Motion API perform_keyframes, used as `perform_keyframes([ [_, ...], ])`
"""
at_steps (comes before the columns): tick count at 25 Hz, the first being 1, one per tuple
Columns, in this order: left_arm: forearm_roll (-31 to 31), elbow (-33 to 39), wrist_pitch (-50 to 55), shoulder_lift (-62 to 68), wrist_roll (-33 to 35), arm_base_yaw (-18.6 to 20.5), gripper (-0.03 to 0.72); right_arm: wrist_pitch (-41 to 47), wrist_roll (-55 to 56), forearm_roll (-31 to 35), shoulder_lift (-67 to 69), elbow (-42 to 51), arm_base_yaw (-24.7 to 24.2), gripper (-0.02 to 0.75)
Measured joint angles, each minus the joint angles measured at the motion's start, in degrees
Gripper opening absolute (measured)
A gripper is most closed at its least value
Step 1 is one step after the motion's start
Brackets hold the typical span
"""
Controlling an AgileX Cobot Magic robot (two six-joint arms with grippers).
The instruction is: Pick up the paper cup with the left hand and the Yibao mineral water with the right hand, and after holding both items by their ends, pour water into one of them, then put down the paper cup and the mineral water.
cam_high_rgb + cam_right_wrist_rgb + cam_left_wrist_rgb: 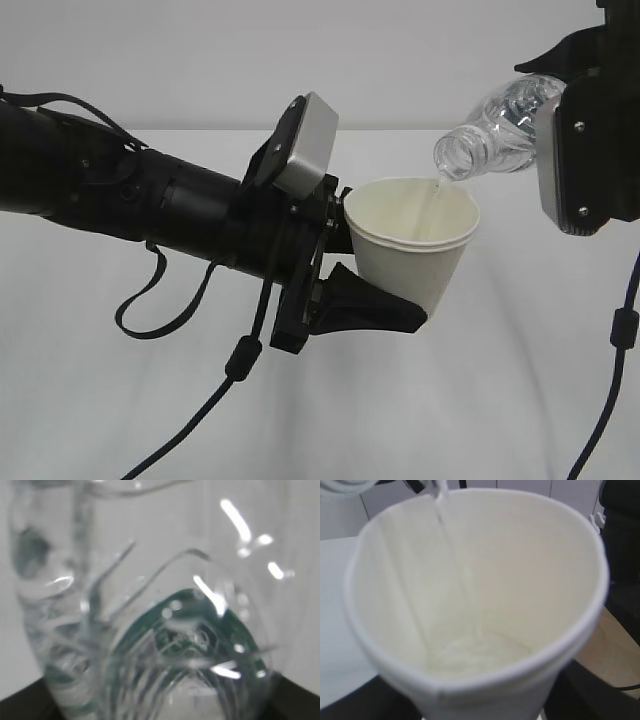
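Now, label by label, biggest thing first.

Bench: white bench [90,400] lies below both arms; neither cup nor bottle touches it.

Left arm: black left arm [110,195] reaches in from the left and looks level. My advice is to hold it dead quiet and let the other side do the moving.

Left gripper: left gripper [385,270] is clamped on the cup [415,245], one finger [375,310] showing under the cup's lower wall. The squeeze looks gentle, since the rim is only slightly out of round in the wrist view. More pressure would risk buckling the paper.

Right gripper: right gripper [585,150] grasps the bottle [500,125] by its base end, up at the top right. One black jaw shows on top of the bottle; the rest of the grip is hidden behind the wrist camera box.

Bottle: tipped mouth-down to the left, neck over the cup's far rim but not touching it. Clear plastic [200,630] fills the right wrist view, blurred.

Cup: mouth tilted slightly toward the bottle, held in the air at mid-scene.

Stream: thin stream [452,545] runs down the inside wall to a small pool [480,655] at the bottom.

Pour tip: I'd keep the tilt shallow, aim inside the rim, and right the bottle before moving away.
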Motion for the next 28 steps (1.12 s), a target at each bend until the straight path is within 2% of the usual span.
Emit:
perform_keyframes([
  [28,0.02,0.0,1.98,0.0,0.0,0.0,0.445,0.0,0.0,-0.44,0.0,0.0,0.0,0.499],
])
